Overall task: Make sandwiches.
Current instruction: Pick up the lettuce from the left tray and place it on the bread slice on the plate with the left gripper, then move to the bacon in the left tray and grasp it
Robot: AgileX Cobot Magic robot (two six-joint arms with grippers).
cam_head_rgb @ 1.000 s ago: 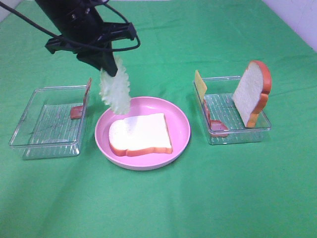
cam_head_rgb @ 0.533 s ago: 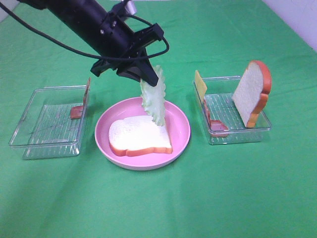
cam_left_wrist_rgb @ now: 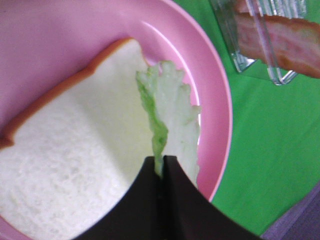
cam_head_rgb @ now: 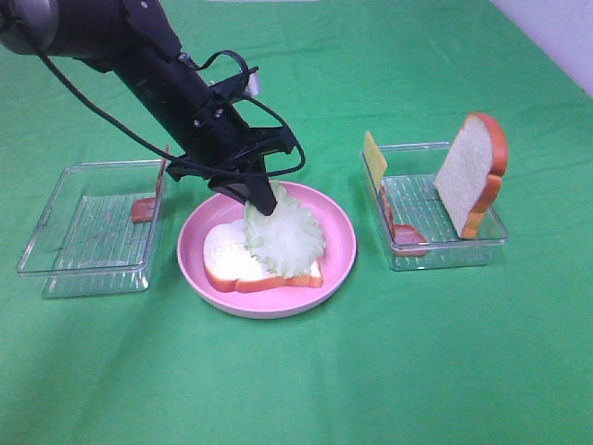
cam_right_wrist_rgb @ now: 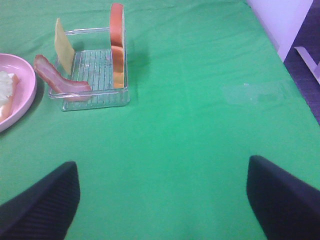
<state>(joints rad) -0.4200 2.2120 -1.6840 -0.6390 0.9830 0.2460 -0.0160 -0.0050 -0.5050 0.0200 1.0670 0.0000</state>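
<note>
Left gripper (cam_head_rgb: 262,198) (cam_left_wrist_rgb: 161,160) is pinching the lettuce leaf (cam_head_rgb: 289,239) (cam_left_wrist_rgb: 172,112) by one edge, jaws narrowed right down onto it. The leaf is hanging from the tips and draping onto the bread slice (cam_head_rgb: 225,261) (cam_left_wrist_rgb: 70,155), covering the part of the slice toward the table's right edge. (In the left wrist view the leaf is standing partly on edge, not lying flat all over.) The bread slice is lying flat in the pink plate (cam_head_rgb: 341,243) (cam_left_wrist_rgb: 222,105), which is sitting mid-table (cam_head_rgb: 389,371), on green cloth.

The left arm is reaching down from the table's back left corner, passing above the left tray (cam_head_rgb: 56,269). That tray is sitting just beside the plate, toward the left edge. A meat strip (cam_head_rgb: 142,209) (cam_left_wrist_rgb: 280,42) is leaning up its wall nearest the plate.

The right tray (cam_head_rgb: 445,252) (cam_right_wrist_rgb: 95,102) is sitting on the plate's other side, a little apart from it. Inside, a second bread slice (cam_head_rgb: 473,176) (cam_right_wrist_rgb: 117,47) is standing upright at the end farthest from the plate. A cheese square (cam_head_rgb: 374,156) (cam_right_wrist_rgb: 64,42) is leaning at the tray's corner nearest the plate and the back edge. A second meat strip (cam_head_rgb: 404,235) (cam_right_wrist_rgb: 60,80) is slanting down the wall nearest the plate.

Right gripper (cam_right_wrist_rgb: 162,200) is hovering over bare cloth, well apart from the right tray, jaws spread wide with nothing between them.
</note>
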